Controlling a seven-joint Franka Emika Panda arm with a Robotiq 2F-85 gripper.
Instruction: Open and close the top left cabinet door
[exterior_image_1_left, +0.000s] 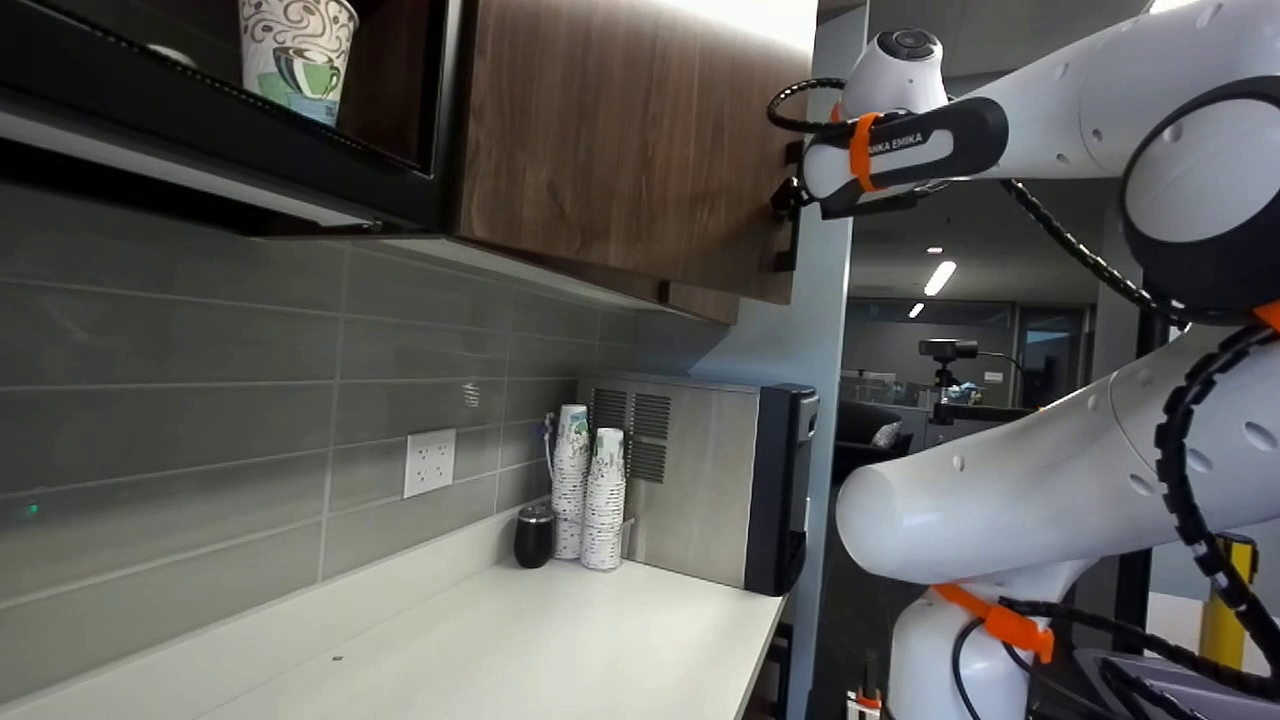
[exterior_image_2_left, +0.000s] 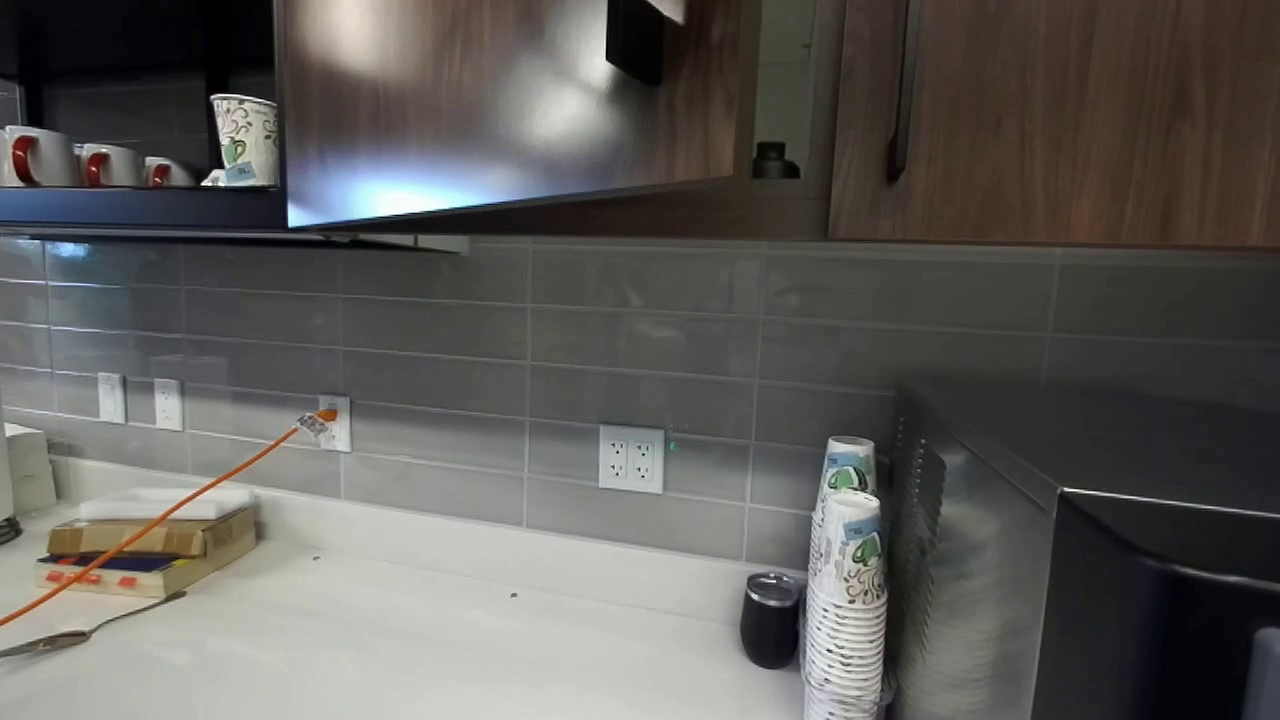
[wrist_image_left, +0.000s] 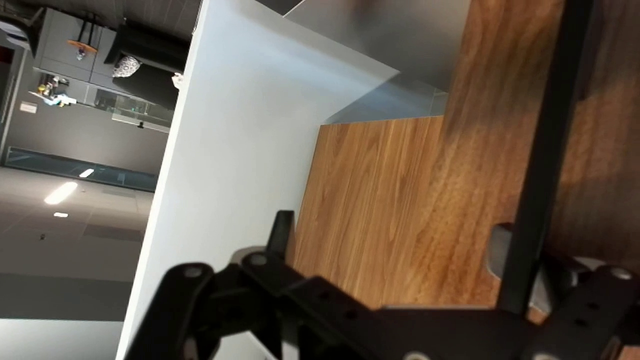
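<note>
The top left cabinet door is a dark-brown wood panel, swung partly open in both exterior views (exterior_image_1_left: 620, 140) (exterior_image_2_left: 480, 120). Its black handle (exterior_image_1_left: 787, 258) is near the free edge. A black piece on the panel, apparently the handle (exterior_image_2_left: 635, 40), also shows in an exterior view. In the wrist view, the handle (wrist_image_left: 545, 140) runs as a long dark bar in front of the wood. My gripper (exterior_image_1_left: 790, 195) is at the handle. In the wrist view the gripper (wrist_image_left: 395, 237) has its fingers far apart; the handle lies by the right finger. Whether they touch cannot be told.
A black-framed shelf holds a paper cup (exterior_image_1_left: 300, 70). A closed wood door (exterior_image_2_left: 1080, 120) is on the cabinet's other side. A pale side wall (wrist_image_left: 240, 125) stands close. Below are stacked cups (exterior_image_1_left: 603, 500), a black tumbler (exterior_image_1_left: 534, 537) and a steel machine (exterior_image_1_left: 690, 480).
</note>
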